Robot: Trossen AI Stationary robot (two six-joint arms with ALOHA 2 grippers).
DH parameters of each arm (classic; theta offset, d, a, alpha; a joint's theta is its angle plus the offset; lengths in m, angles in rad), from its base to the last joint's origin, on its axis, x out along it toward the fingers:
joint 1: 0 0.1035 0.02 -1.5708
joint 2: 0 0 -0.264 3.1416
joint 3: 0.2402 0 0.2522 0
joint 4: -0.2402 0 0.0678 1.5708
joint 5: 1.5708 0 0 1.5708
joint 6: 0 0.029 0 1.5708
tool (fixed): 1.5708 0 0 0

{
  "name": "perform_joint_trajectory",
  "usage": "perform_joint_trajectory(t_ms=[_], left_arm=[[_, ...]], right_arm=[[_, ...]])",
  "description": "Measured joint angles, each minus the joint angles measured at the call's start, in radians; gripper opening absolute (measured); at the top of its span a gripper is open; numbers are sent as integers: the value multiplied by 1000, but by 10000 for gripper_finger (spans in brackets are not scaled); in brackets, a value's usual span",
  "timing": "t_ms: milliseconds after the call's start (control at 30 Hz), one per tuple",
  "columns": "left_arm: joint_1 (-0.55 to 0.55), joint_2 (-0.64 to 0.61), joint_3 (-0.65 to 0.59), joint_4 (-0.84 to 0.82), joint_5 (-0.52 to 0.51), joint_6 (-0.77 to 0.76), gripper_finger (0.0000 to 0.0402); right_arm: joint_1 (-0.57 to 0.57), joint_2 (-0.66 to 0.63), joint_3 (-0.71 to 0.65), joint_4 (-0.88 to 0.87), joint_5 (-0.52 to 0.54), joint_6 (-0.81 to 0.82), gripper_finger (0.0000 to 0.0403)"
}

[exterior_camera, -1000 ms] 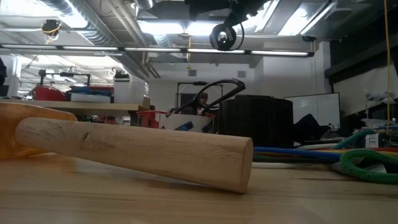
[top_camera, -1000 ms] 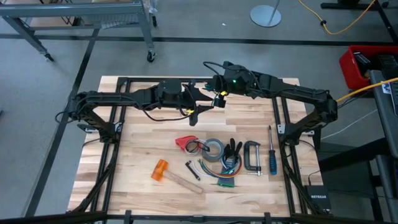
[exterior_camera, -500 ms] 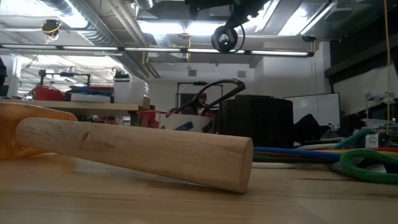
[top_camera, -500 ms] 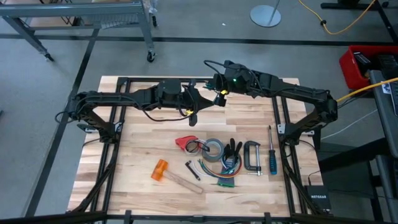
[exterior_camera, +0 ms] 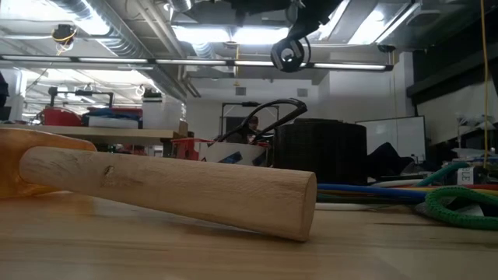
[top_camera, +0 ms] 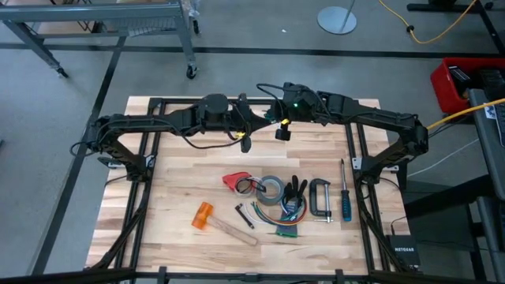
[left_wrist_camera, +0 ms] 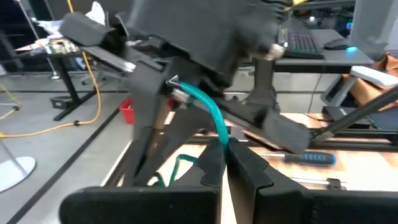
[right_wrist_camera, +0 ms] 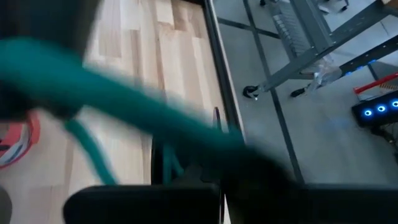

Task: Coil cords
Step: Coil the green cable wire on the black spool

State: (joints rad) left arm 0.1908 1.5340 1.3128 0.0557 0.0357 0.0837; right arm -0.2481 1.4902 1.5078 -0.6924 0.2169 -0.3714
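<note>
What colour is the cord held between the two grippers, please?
Teal-green; the cord shows best in the left wrist view.

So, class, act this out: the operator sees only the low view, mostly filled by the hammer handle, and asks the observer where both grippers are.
Observer: In the high view, the left gripper and right gripper meet above the table's far middle.
Operator: Is the cord held?
Observer: The left wrist view shows the teal cord passing between the left fingers, shut on it.
Operator: What lies near the hammer?
Observer: A tape roll, clamp and screwdriver, toward the right arm's side.
</note>
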Motion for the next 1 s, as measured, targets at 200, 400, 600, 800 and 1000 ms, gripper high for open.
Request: perform_joint_trajectory(t_ms=[200, 400, 600, 800, 1000], left_arm=[[39, -26, 0, -32, -23, -2, 1], [76, -59, 0, -129, -41, -8, 0], [110, -73, 0, -265, -50, -9, 0], [143, -77, 0, -340, -51, -12, 0], [177, -78, 0, -459, -50, -49, 0]], right_arm=[[0, 0, 0, -23, -34, 0, 1], [0, 0, 0, -18, -63, 12, 1], [0, 0, 0, -13, -64, 43, 1], [0, 0, 0, -12, -84, 61, 1], [0, 0, 0, -3, -105, 64, 1]])
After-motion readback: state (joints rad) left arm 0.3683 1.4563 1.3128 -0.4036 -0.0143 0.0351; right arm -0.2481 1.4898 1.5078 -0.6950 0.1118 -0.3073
